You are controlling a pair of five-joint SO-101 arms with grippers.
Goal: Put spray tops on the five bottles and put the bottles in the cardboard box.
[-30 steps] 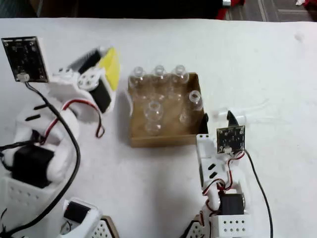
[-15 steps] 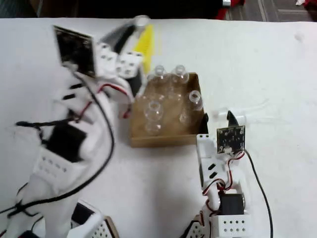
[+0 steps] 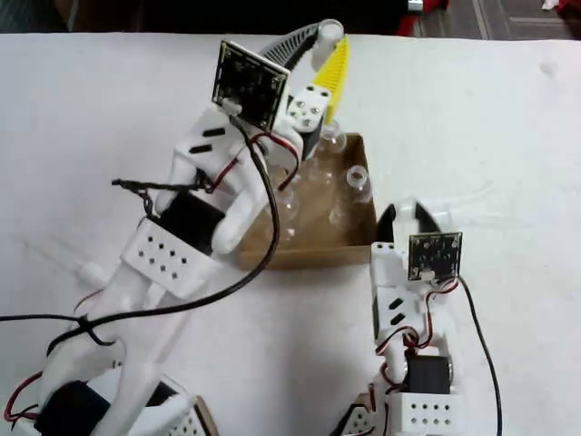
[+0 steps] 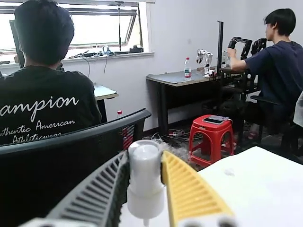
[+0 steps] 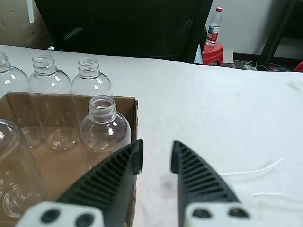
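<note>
My left gripper (image 3: pixel 328 41) hangs above the far edge of the cardboard box (image 3: pixel 309 252), shut on a white spray top (image 3: pixel 330 31). In the left wrist view the spray top (image 4: pixel 145 179) sits upright between the grey and yellow fingers of the left gripper (image 4: pixel 145 189). Several clear bottles without tops stand in the box, one of them (image 3: pixel 357 182) at its right side. My right gripper (image 3: pixel 402 216) is low beside the box's near right corner, open and holding nothing. The right wrist view has the right gripper (image 5: pixel 156 153) just next to the nearest bottle (image 5: pixel 103 124).
Thin clear tubes (image 5: pixel 253 169) lie on the white table to the right of the box. The left arm's body (image 3: pixel 195 218) stretches over the box's left half. A small white piece (image 3: pixel 91 271) lies at the left.
The left arm swung from the table's left side to above the box's far edge, with the spray top in its fingers. The right gripper shifted slightly.
</note>
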